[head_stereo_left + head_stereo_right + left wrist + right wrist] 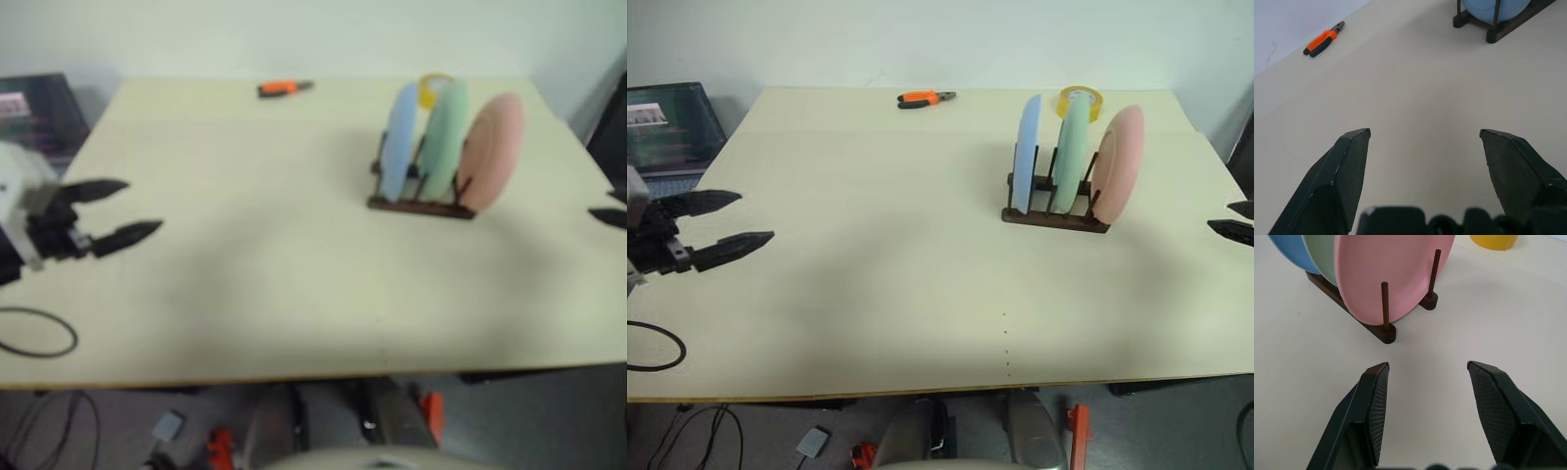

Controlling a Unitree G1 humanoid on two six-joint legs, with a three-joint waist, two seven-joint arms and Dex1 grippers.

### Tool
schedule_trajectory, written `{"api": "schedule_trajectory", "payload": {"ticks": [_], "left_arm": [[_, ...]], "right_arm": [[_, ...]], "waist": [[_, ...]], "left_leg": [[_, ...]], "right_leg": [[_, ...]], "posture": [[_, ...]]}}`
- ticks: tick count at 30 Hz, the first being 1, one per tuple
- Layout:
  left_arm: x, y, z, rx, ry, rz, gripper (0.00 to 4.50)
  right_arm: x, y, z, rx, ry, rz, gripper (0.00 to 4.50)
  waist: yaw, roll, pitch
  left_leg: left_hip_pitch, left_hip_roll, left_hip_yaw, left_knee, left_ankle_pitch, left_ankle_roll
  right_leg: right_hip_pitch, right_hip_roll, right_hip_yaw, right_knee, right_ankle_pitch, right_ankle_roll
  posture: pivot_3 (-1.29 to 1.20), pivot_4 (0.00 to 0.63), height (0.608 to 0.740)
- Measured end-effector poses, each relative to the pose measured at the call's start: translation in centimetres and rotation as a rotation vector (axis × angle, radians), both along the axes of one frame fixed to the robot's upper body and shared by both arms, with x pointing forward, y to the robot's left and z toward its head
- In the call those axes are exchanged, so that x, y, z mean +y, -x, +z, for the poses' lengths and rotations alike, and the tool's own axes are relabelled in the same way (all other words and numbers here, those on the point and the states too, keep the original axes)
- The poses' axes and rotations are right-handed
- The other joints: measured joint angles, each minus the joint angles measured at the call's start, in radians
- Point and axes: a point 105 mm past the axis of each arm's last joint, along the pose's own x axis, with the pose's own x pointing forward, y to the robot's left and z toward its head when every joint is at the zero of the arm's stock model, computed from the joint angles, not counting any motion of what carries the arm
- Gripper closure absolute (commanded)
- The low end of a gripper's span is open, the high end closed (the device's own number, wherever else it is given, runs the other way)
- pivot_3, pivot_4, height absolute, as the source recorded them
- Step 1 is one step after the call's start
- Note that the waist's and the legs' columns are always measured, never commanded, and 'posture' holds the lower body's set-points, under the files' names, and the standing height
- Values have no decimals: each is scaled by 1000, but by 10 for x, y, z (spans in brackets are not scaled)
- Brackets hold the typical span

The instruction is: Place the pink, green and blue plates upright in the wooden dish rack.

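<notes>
The dark wooden dish rack (1055, 217) stands on the table's right half. Three plates stand upright in it side by side: the blue plate (1028, 153) on the left, the green plate (1073, 159) in the middle, the pink plate (1119, 163) on the right. My left gripper (743, 219) hovers open and empty over the table's left edge, far from the rack. At the right edge my right gripper (1234, 220) stands open and empty, a short way to the right of the pink plate (1391, 269).
A yellow tape roll (1080, 101) sits just behind the rack. Orange-handled pliers (925, 98) lie near the table's far edge. A laptop (671, 132) stands off the table at the left, and a black cable loop (651, 348) lies at the front left corner.
</notes>
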Motion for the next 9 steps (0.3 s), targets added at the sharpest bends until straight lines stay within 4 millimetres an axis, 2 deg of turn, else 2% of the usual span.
{"api": "schedule_trajectory", "payload": {"ticks": [5,9], "left_arm": [[2,12,-9,46,-11,27,540],[2,17,-4,34,-10,39,540]], "right_arm": [[3,-4,-14,40,-8,12,1706],[1,-5,-25,59,-36,1,1706]], "waist": [[0,0,0],[1,0,0]], "left_leg": [[0,0,1,0,0,0],[0,-1,1,0,0,0]], "right_leg": [[0,-1,1,-1,0,0],[0,-1,0,-1,0,0]], "posture": [[0,150,740],[0,150,740]]}}
